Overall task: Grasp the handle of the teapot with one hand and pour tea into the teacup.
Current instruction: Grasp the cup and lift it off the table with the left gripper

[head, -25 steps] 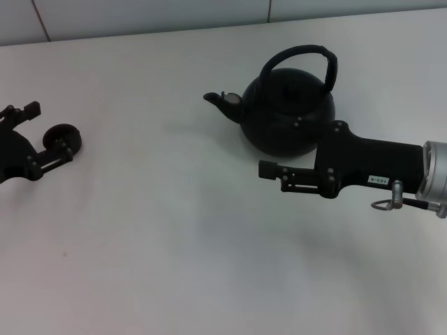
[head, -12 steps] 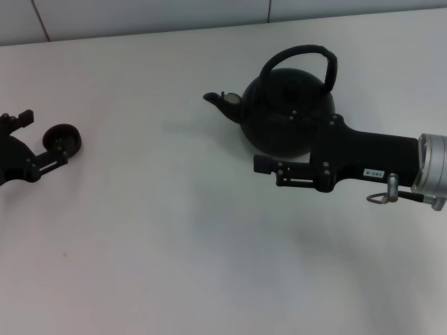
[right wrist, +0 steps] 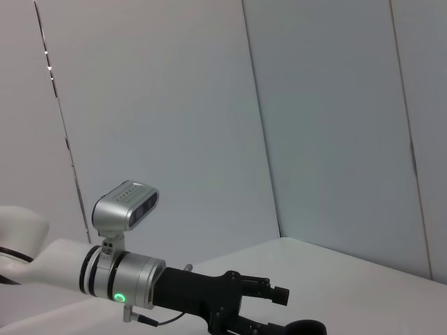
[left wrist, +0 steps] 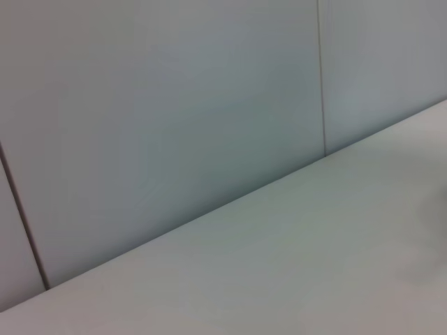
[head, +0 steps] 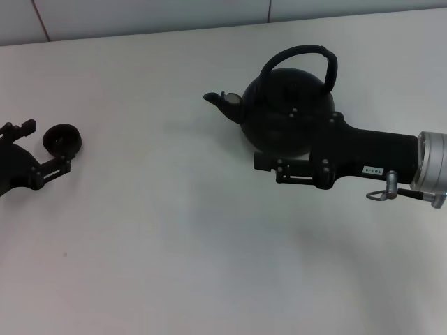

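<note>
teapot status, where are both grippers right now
Right gripper raised in front of teapot, handle ungrasped. Left gripper open around teacup. Nothing between pot and cup.

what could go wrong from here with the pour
The right gripper is raised, on the near side of the teapot handle; closing there would miss the handle or nudge the pot. The left gripper sits right next to the teacup, so it might knock the cup or crowd the pour.
</note>
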Motion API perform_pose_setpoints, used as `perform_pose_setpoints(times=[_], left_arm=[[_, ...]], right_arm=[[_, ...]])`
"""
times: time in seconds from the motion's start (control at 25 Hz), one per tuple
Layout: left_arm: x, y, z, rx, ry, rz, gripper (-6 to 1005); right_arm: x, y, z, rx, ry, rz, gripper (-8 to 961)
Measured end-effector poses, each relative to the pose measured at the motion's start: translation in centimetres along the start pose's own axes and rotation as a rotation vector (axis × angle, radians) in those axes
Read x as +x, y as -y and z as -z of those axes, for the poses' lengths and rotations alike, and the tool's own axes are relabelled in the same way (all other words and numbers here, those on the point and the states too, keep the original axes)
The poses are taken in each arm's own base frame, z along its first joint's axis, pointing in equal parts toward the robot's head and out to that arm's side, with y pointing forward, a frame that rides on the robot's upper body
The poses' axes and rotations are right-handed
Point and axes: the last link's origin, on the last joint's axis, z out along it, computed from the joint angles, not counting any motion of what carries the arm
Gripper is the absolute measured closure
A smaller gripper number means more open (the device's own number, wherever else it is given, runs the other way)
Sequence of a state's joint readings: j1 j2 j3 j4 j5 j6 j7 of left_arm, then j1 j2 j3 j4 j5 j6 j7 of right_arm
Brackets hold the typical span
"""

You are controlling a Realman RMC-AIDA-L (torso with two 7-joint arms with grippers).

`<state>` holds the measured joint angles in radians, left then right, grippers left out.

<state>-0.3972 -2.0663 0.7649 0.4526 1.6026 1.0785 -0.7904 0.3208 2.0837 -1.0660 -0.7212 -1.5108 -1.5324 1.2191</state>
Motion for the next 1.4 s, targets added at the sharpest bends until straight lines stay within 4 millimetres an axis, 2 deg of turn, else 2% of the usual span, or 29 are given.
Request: perform_pose_setpoints(times=[1.4], left_arm=[[-0.1, 0.1, -2.0, 0.015, 0.079, -0.026, 138]], right_arm=[[-0.2, 0.1, -0.2, -0.006, 0.000, -0.003, 200]])
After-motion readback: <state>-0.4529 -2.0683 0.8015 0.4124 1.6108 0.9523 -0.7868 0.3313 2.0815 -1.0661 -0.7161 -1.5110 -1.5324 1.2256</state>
